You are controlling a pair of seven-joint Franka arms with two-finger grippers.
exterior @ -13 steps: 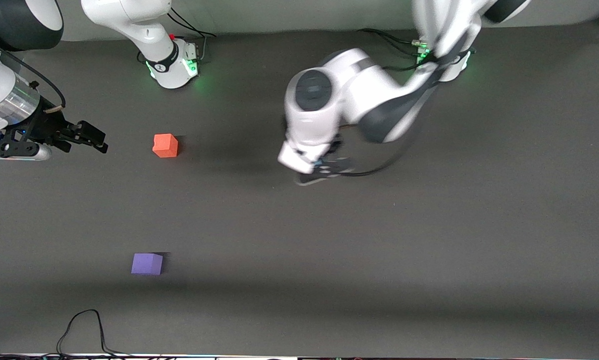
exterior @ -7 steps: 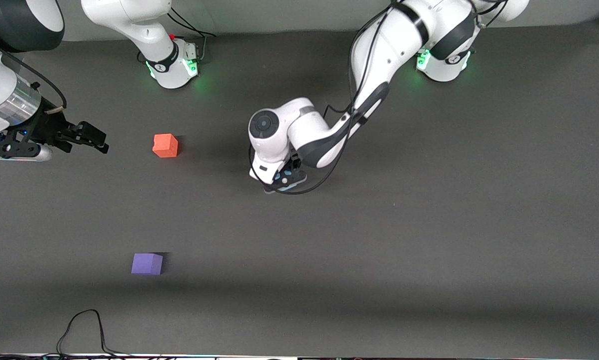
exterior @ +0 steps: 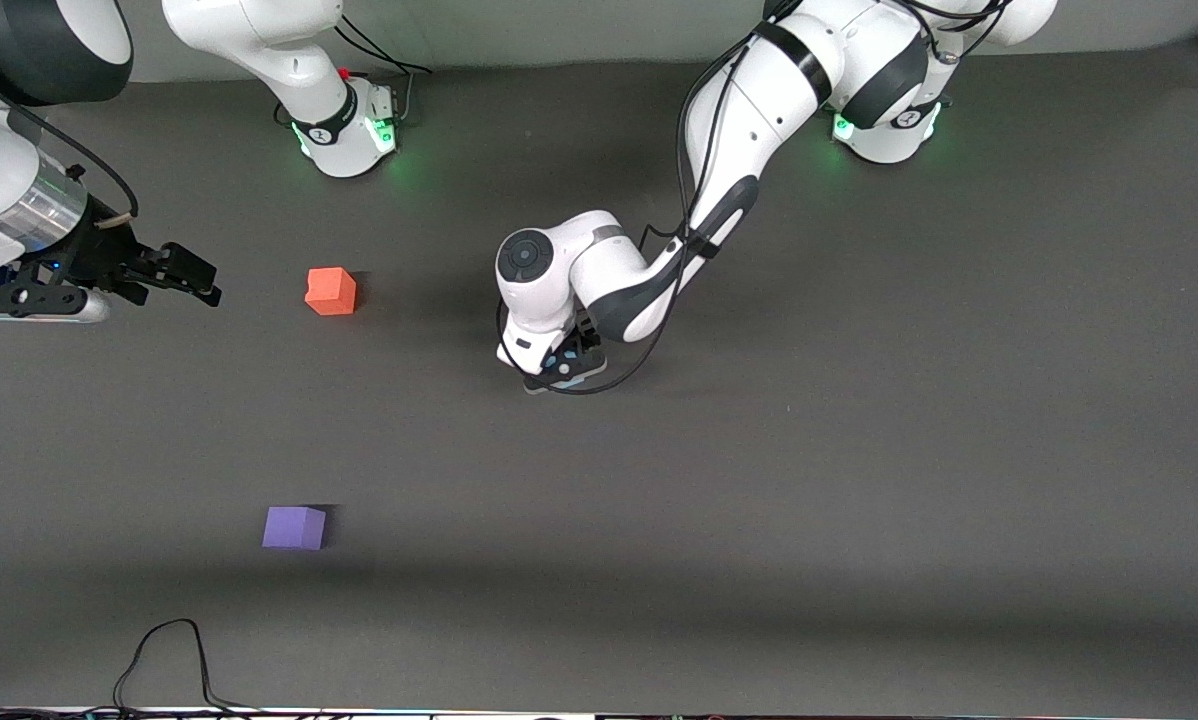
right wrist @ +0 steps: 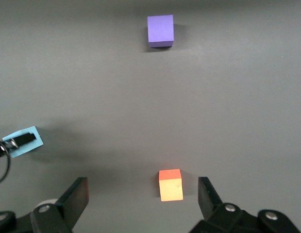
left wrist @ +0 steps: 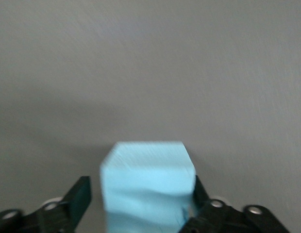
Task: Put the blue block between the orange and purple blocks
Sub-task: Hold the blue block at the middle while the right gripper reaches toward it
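Note:
The blue block [left wrist: 148, 184] sits on the dark mat between the open fingers of my left gripper [left wrist: 140, 188]. One finger is against its side and the other stands a little apart from it. In the front view the left gripper [exterior: 559, 366] is low over mid-table and hides most of the block [exterior: 565, 358]. The orange block [exterior: 331, 291] lies toward the right arm's end. The purple block [exterior: 294, 527] lies nearer the front camera than the orange one. My right gripper [exterior: 199, 281] waits open and empty high above the table. The right wrist view also shows the purple block [right wrist: 160, 30] and the blue block [right wrist: 23, 142].
A black cable [exterior: 169, 655] loops on the mat at the table's edge nearest the front camera. The arm bases [exterior: 344, 130] [exterior: 884, 125] stand along the edge farthest from the camera. The dark mat [exterior: 859, 450] is bare toward the left arm's end.
My left arm has swung toward the right arm's end and come down, so its gripper now straddles the blue block. The right arm and the orange and purple blocks have not moved.

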